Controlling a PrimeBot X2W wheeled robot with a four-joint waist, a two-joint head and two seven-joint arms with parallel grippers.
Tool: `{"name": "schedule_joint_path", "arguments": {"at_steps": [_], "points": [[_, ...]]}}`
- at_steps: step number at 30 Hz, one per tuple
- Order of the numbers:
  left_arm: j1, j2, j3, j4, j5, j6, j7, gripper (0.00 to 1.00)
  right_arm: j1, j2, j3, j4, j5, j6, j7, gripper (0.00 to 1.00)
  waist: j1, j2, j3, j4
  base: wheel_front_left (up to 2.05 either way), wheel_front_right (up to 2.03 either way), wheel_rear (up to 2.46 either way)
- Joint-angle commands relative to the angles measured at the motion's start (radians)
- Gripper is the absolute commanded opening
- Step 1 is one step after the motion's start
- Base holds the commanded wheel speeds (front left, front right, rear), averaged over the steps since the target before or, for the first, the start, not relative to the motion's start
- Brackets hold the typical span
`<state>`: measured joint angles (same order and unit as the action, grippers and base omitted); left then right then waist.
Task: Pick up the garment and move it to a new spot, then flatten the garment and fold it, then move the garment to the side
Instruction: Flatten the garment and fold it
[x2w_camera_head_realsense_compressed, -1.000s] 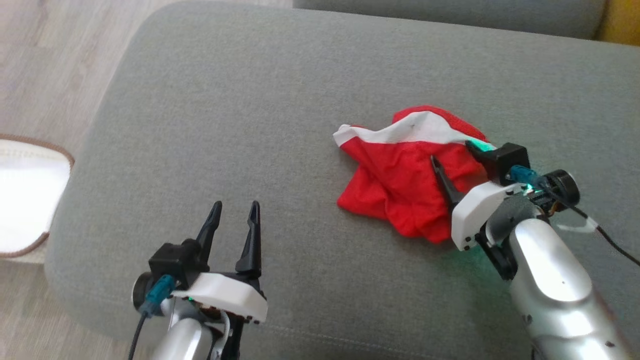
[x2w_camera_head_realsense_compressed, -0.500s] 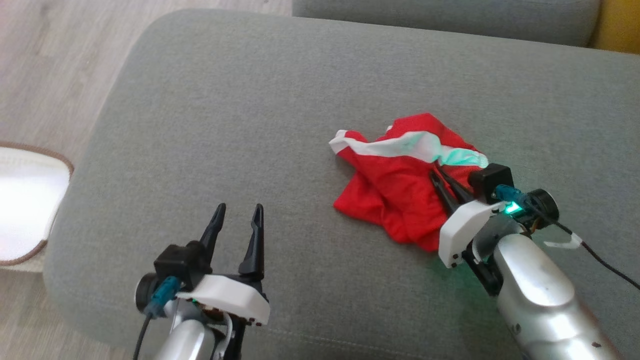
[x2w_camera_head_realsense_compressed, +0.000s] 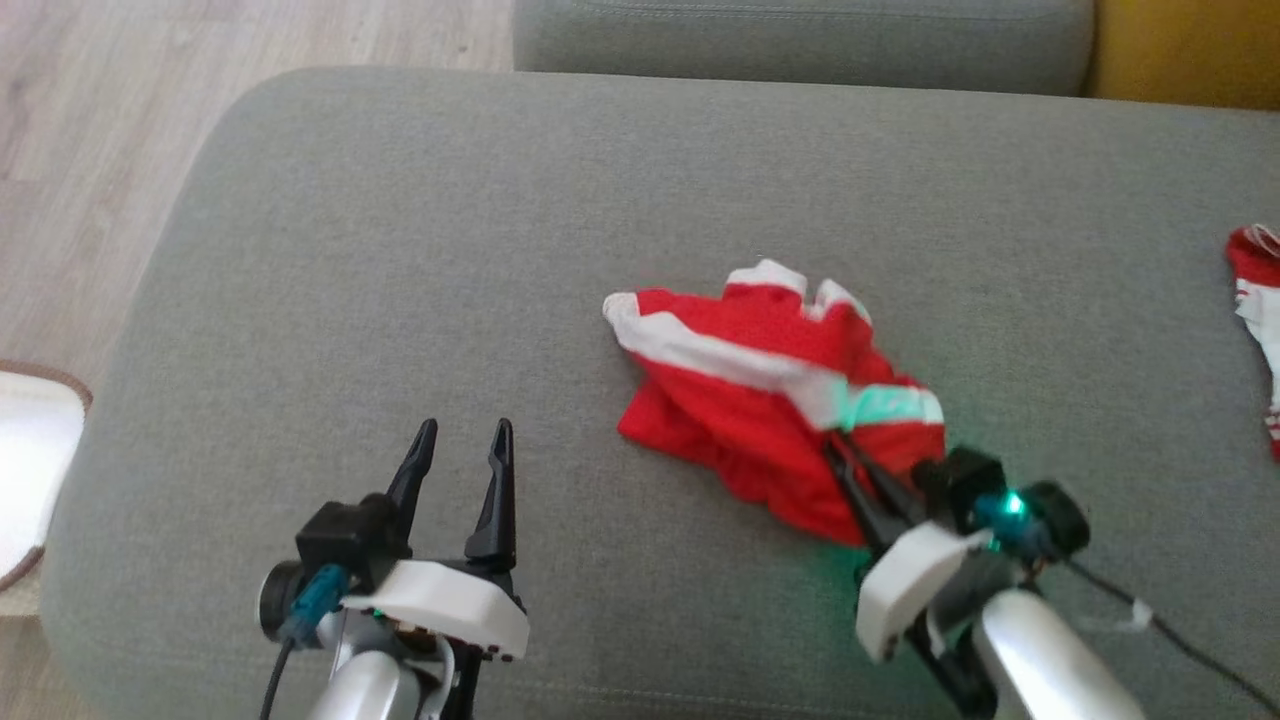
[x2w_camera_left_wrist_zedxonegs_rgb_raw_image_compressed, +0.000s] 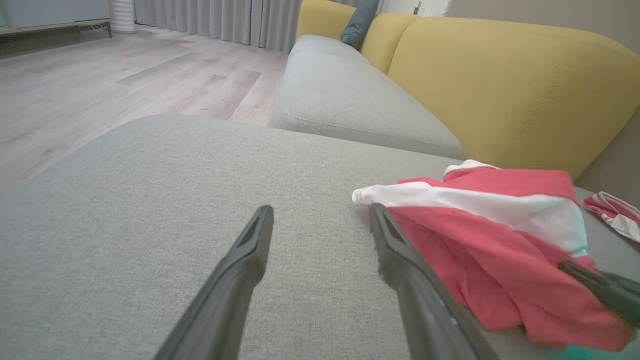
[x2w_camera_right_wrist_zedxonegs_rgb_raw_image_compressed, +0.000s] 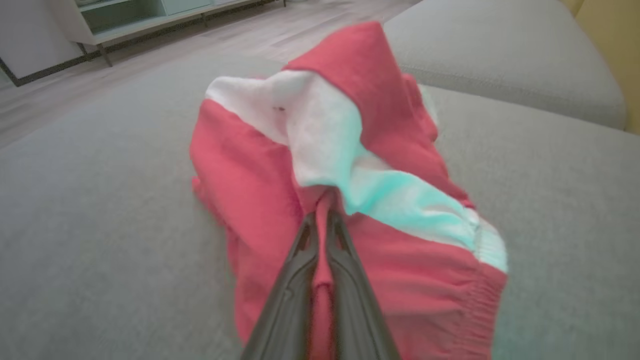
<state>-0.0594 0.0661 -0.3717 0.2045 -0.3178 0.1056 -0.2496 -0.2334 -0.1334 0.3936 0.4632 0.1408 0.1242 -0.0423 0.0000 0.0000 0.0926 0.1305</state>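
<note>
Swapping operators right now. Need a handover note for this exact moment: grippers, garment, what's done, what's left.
Right gripper: shut on a fold of the garment, near its right edge.
Left gripper: open, empty, over the grey cushion, to the left of the garment and apart from it.
Garment: red with a white band, crumpled, most of it lying on the cushion.
Another red-and-white piece lies at the far right and is not being handled.
Done: grasp made.
Left: carry to a new spot, flatten, fold, move aside.
</note>
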Motion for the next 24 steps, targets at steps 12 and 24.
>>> {"name": "schedule_joint_path", "arguments": {"at_steps": [12,24], "points": [[-0.026,0.017,0.045,-0.038,0.012,0.001,-0.012,1.0,0.099,0.068,0.005,-0.091,-0.02,0.007,-0.032,1.0,0.0,0.0,-0.004,-0.041,0.0,0.0,0.0],[-0.026,0.016,0.044,-0.045,0.01,0.005,-0.012,1.0,0.185,0.077,-0.25,-0.34,-0.053,0.007,0.015,1.0,0.0,0.0,-0.001,-0.072,0.0,0.0,0.0]]}}
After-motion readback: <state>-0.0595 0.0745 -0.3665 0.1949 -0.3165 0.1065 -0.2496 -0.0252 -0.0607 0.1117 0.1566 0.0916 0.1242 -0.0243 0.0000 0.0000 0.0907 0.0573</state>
